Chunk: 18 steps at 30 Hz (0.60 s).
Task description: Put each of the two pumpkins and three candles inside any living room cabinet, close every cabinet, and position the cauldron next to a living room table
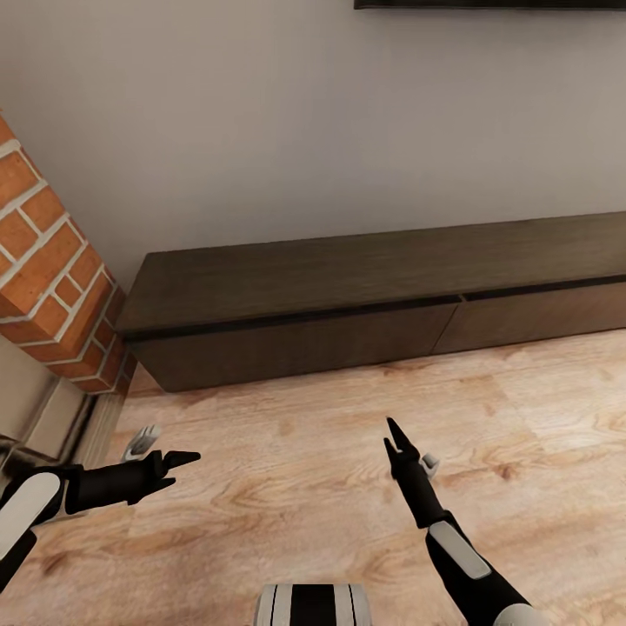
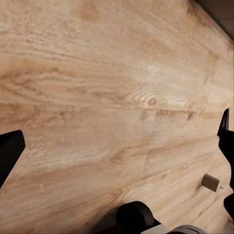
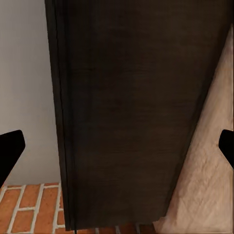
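The cabinet (image 1: 365, 304) lies straight ahead of both arms, a long low dark-brown unit against the grey wall (image 1: 304, 122), its long axis running across the head view from the brick column (image 1: 52, 261) off to the right. Two flat drawer fronts meet at a seam right of centre, and both look flush and shut. The right gripper (image 1: 398, 442) points up toward the cabinet and sits nearer that seam; its wrist camera looks onto the cabinet's front, with its two fingertips at the picture's edges wide apart and nothing between them. The left gripper (image 1: 178, 461) points across the floor (image 1: 330, 435) toward the right arm, well short of the cabinet's left end; its fingers are likewise spread and empty. A strip of bare wood floor separates both grippers from the drawer fronts, and nothing stands on it in between. In the left wrist view a small beige block (image 2: 210, 182) sits near the right arm; it may be a candle or part of the arm, too small to tell. No pumpkins appear, so the cabinet is the only clear target, and the right arm is better placed to reach it.
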### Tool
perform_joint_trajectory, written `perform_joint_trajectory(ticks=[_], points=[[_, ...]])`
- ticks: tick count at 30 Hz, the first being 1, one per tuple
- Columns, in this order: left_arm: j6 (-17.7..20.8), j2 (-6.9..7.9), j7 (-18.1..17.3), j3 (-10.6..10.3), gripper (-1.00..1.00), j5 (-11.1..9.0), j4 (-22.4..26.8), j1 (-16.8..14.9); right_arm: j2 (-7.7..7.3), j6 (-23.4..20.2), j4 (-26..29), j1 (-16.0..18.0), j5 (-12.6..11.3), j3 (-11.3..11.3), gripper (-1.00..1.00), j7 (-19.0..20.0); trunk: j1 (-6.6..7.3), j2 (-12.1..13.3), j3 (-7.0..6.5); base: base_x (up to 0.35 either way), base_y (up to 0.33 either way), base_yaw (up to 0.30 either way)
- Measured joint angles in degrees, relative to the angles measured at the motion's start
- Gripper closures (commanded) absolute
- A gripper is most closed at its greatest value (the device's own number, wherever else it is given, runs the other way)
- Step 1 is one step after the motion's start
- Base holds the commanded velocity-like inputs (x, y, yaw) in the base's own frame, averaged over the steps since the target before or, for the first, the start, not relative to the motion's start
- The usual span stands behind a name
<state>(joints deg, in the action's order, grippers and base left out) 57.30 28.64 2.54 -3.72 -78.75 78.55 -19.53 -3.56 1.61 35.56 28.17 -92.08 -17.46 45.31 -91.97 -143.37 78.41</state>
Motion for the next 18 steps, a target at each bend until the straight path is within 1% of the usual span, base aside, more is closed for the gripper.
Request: perform_joint_trajectory(ticks=[1,3,4,6,9,13,18], points=[[0.0,0.02,0.0,0.0,-1.00,0.0,0.0,0.0,-0.02,-0.2,0.6,0.0,-0.2,-0.1,-1.00,-0.9,0.00,0.0,0.01,0.000,0.000,0.000],[0.0,0.07,0.0,0.0,-1.00,0.0,0.0,0.0,0.00,-1.3,1.3,0.0,-0.3,-0.1,-1.00,-1.6,0.00,0.0,0.01,0.000,0.000,0.000],[0.0,0.10,0.0,0.0,-1.00,-0.1,0.0,0.0,0.00,-2.9,1.8,0.0,-0.3,-0.2,-1.00,-1.9,0.00,0.0,0.01,0.000,0.000,0.000],[0.0,0.05,0.0,0.0,-1.00,-0.1,0.0,0.0,-0.12,-7.5,3.7,0.0,-0.3,-0.3,-1.00,-2.0,0.00,0.0,0.01,0.000,0.000,0.000],[0.0,0.00,0.0,0.0,-1.00,-0.1,0.1,0.0,-0.24,-11.5,7.2,0.0,-0.3,-0.2,-1.00,-2.3,0.00,0.0,0.01,0.000,0.000,0.000],[0.0,0.02,-0.1,0.0,-1.00,-0.1,0.1,0.0,-0.29,-13.0,13.3,0.0,-0.2,-0.3,-1.00,-2.4,0.00,0.0,0.01,0.000,0.000,0.000],[0.0,0.00,-0.1,0.0,-1.00,-0.1,0.2,0.1,-0.29,-13.1,15.2,0.0,-0.3,-0.3,-1.00,-2.0,0.00,0.0,0.01,0.000,0.000,0.000]])
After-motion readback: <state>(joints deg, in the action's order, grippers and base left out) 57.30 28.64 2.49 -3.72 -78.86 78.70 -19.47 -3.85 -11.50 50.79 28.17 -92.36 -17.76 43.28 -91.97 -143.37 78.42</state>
